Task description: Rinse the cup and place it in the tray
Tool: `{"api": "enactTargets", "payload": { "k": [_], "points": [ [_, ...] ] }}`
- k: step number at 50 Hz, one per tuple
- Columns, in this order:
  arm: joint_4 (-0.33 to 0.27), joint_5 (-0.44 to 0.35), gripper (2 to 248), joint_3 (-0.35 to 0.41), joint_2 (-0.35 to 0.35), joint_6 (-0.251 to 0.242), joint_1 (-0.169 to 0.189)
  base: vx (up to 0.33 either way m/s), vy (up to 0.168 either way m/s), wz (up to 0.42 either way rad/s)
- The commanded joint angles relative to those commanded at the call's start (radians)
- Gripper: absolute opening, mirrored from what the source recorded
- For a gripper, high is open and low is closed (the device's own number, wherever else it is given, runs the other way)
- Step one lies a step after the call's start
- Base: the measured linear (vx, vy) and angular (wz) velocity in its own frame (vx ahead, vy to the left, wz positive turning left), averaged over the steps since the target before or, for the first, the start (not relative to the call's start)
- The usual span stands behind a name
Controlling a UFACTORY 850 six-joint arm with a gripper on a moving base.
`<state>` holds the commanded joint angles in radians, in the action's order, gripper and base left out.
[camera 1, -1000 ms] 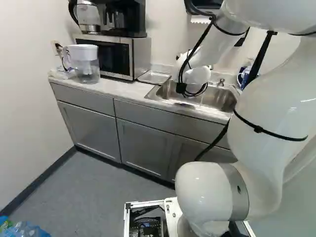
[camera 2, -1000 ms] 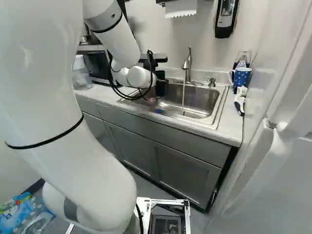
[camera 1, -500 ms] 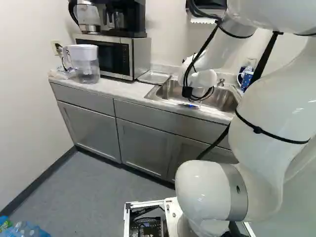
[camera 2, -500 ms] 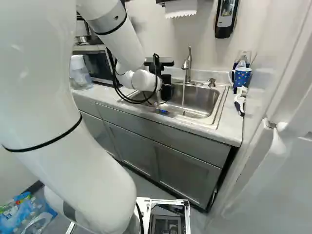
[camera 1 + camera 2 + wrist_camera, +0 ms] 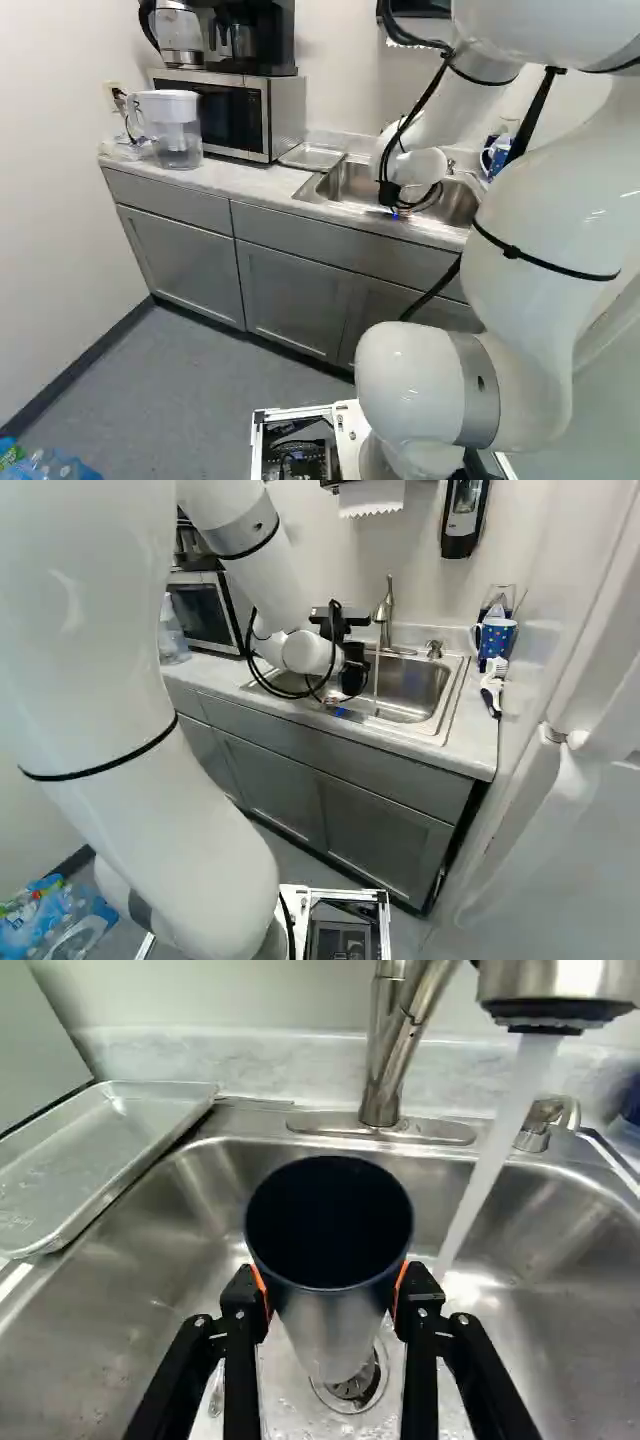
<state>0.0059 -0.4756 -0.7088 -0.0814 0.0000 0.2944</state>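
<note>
Over the sink [image 5: 130,1310], a round cup [image 5: 332,1310], dark inside

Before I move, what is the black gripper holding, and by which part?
A round, dark cup, gripped by the upper part of its wall, below the rim, an orange pad on either side.
</note>
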Motion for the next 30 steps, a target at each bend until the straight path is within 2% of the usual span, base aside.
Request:
{"api": "enactTargets", "payload": {
  "k": [30],
  "points": [
    [0.0,0.0,126,-0.044,-0.042,0.0,0.074,0.0,0.0,0.0]
  ]
}}
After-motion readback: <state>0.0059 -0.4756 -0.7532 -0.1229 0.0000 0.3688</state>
